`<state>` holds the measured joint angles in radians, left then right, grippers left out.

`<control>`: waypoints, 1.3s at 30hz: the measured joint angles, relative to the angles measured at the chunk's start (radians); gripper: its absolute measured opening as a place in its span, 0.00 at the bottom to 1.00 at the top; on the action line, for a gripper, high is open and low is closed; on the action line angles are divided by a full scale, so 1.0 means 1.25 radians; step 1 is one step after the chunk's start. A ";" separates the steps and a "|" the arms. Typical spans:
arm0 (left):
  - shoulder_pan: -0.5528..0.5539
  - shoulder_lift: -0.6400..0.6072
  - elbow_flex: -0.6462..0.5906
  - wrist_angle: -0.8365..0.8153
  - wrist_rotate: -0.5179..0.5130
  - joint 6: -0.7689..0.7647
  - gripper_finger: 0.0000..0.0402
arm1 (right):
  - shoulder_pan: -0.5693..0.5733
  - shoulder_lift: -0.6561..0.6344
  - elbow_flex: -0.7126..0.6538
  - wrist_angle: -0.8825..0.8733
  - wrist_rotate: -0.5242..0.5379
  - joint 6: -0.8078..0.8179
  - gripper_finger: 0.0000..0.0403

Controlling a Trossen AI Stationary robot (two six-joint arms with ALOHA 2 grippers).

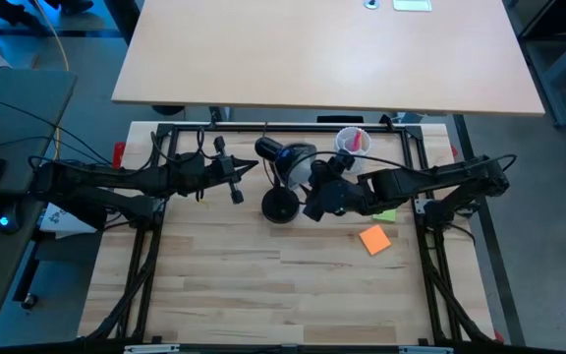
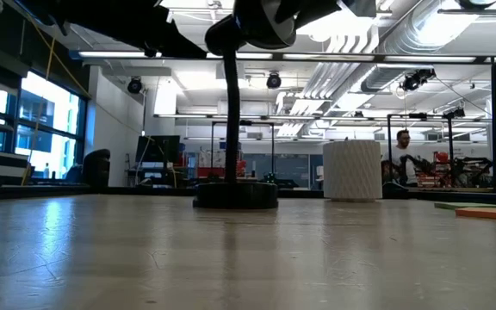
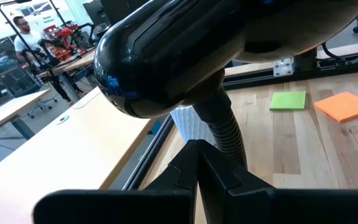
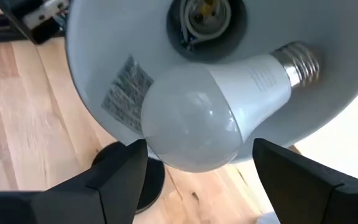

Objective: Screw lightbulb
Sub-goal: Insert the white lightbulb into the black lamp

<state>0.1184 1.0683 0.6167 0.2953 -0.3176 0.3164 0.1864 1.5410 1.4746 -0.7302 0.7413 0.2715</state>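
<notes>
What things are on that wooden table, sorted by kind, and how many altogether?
Lamp: 1
Bulb: 1, between the right claw's fingers, just outside the lamp's shade
White cup: 1
Sticky pads: 2, one orange, one green
Total: 5

Place: a robotics lab or workshop, probably one shared open hall.
Ceiling: exposed ducts and strip lights ran overhead.
Benches: a light wooden table sat in a black metal frame; another pale desk stood behind it.
Background: similar black frames and red equipment stood farther off, too small to identify.
People: a person sat at a distant station.
Windows: large panes lined one wall.
</notes>
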 joint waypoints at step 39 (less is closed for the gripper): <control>0.000 0.000 0.000 -0.012 0.000 -0.002 0.00 | 0.146 -0.059 0.000 -0.274 0.223 0.098 0.72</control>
<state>0.1181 1.0687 0.6167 0.2800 -0.3172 0.3141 0.3691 1.4678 1.4746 -1.0732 1.0204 0.3944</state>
